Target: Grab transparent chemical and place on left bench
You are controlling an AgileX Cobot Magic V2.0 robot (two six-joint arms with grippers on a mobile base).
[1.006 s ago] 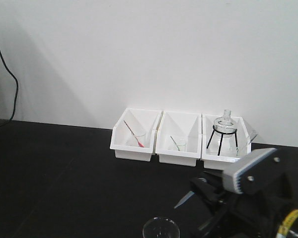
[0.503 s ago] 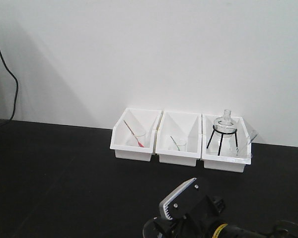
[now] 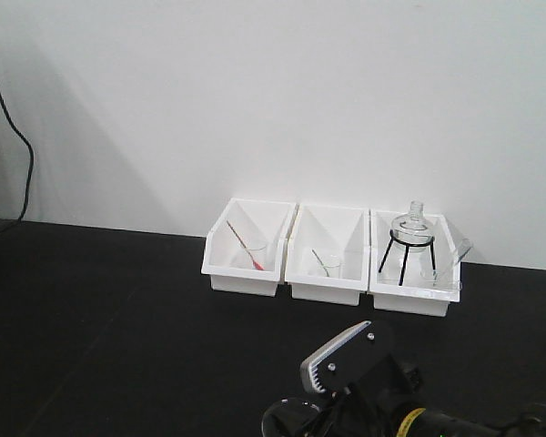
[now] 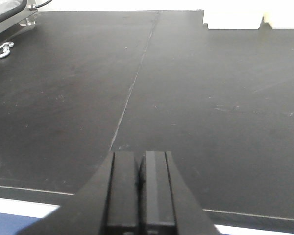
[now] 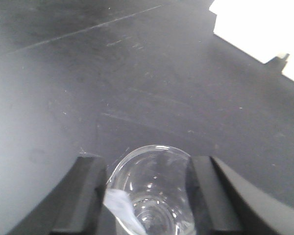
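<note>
A clear glass beaker (image 5: 154, 196) with clear liquid stands just below the two open black fingers of my right gripper (image 5: 148, 162). In the front view the beaker (image 3: 282, 421) shows at the bottom edge, half hidden by the right arm (image 3: 357, 369), low over the black bench (image 3: 118, 319). My left gripper (image 4: 140, 156) is shut and empty, near the front edge of the black bench (image 4: 186, 98). It is out of the front view.
Three white bins (image 3: 247, 273) (image 3: 326, 280) (image 3: 409, 296) stand along the back wall; the right one holds a black tripod with a flask (image 3: 411, 232). A bin corner (image 5: 255, 29) shows in the right wrist view. A metal hook (image 4: 1, 50) lies far left.
The right arm came down from the right over the beaker at the bottom edge, and its open fingers are now just above the glass. In the last half second it shifted slightly right.
</note>
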